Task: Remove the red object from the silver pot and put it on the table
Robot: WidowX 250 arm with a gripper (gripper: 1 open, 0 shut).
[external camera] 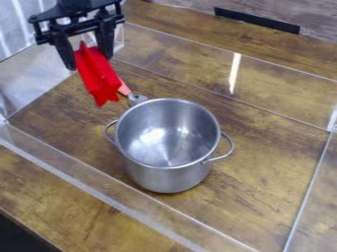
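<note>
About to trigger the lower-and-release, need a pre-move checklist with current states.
1. Red object in the gripper: ok, it hangs from the jaws.
2. Red object out of the silver pot: ok, it is up and left of the rim in view.
3. Pot upright: ok.
4. Red object on the table: not ok, appears held above it.
5. Spoon with pink handle out of the drop spot: cannot tell, red object partly hides it.
</note>
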